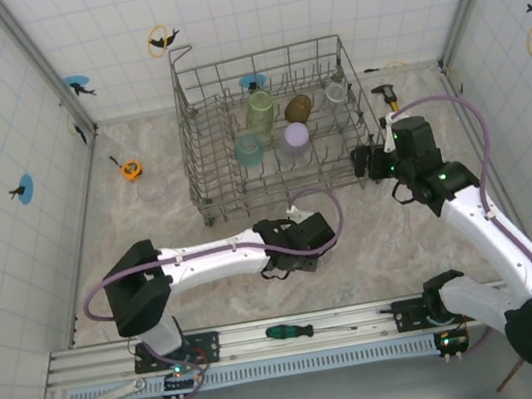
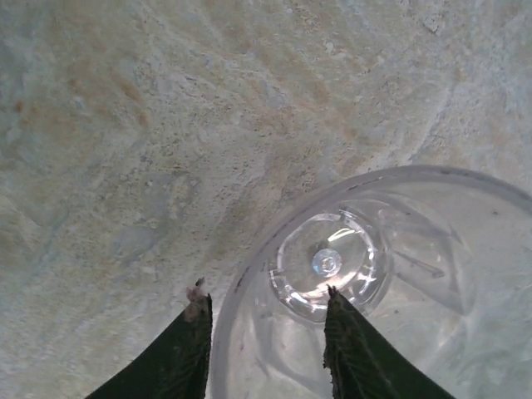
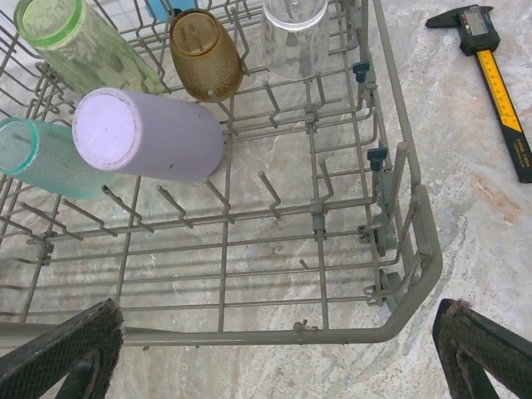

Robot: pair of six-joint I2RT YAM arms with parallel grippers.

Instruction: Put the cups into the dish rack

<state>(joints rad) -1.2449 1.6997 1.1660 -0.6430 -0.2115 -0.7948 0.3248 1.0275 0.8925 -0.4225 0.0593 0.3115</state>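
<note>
Left gripper (image 2: 264, 289) jaws are straddling the clear cup (image 2: 416, 241) wall on the worktop (image 2: 125, 125), half-open; cannot tell if they are pinching. Should be squeezing squarely before lifting to the dish rack (image 1: 199, 149). Right gripper (image 3: 274, 357) is hanging wide open, empty.

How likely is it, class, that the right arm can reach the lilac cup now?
Probably yes: its fingers are open at the dish rack's rim, and the lilac cup lies uncovered on the tines; only the rim needs clearing.
</note>
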